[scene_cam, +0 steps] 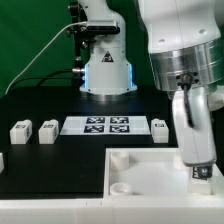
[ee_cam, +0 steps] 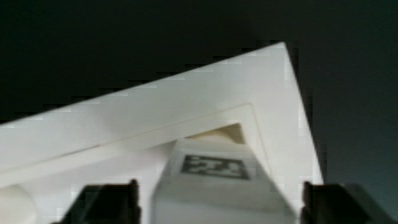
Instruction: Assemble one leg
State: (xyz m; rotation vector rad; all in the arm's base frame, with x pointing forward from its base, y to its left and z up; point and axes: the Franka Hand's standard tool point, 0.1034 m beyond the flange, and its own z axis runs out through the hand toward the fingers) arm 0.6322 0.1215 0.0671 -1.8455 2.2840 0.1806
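Exterior view: end effector [scene_cam: 199, 165] sits low over the white tray [scene_cam: 135, 170] at the exterior view's right, with a white leg [scene_cam: 200, 166] between its fingers. Wrist view confirms it: leg [ee_cam: 215, 178] stands upright between the two dark fingers [ee_cam: 103, 203], tagged face to the camera, fingers partly open at its sides, tray corner [ee_cam: 196, 95] right behind it. On the black counter [scene_cam: 50, 165] three more legs: two [scene_cam: 21, 131] [scene_cam: 48, 129] at the exterior view's left, one [scene_cam: 160, 126] just beside the marker board [scene_cam: 108, 125].

Marker board [scene_cam: 109, 125] and white tray [scene_cam: 140, 172] on black table [scene_cam: 50, 165]
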